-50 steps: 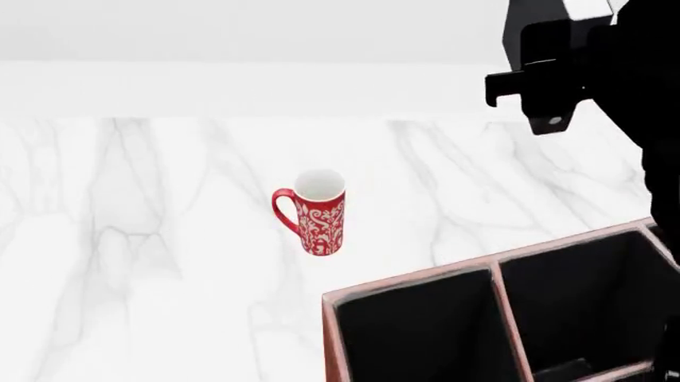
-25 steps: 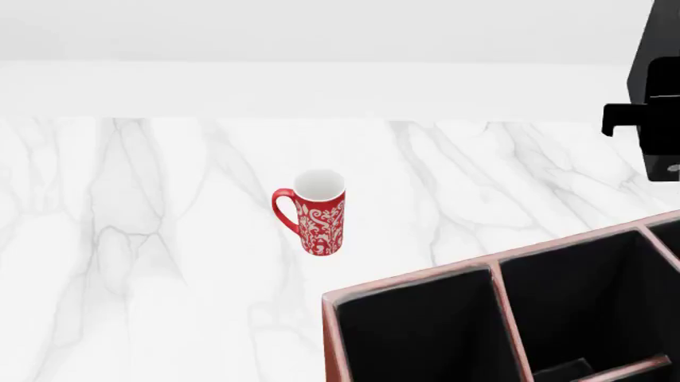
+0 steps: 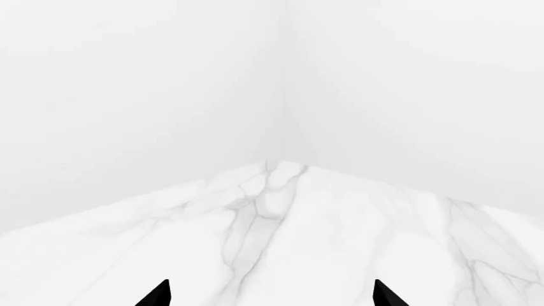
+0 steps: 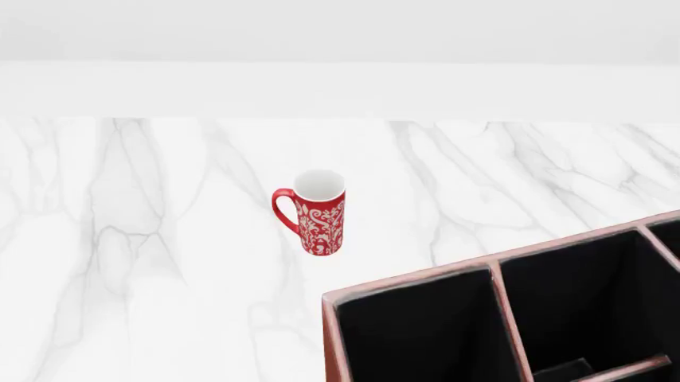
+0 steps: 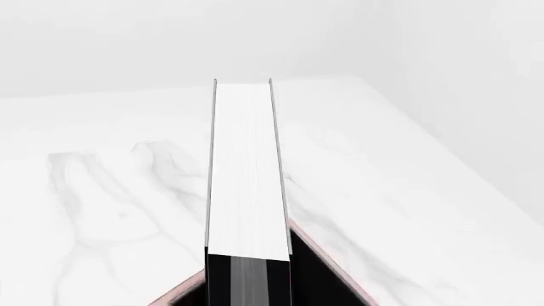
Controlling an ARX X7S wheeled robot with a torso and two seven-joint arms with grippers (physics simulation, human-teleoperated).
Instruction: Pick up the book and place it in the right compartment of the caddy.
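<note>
The book (image 5: 246, 172) shows only in the right wrist view, page edges toward the camera and extending straight out from the right gripper, evidently clamped between its fingers, though these are hidden; it hangs above a corner of the caddy (image 4: 499, 274), probably so it can drop edgewise into the right compartment. The left gripper (image 3: 270, 294) has its fingertips apart, holding nothing. White-veined marble table (image 4: 159, 239) carries a patterned mug (image 4: 317, 213); walls are plain white.
</note>
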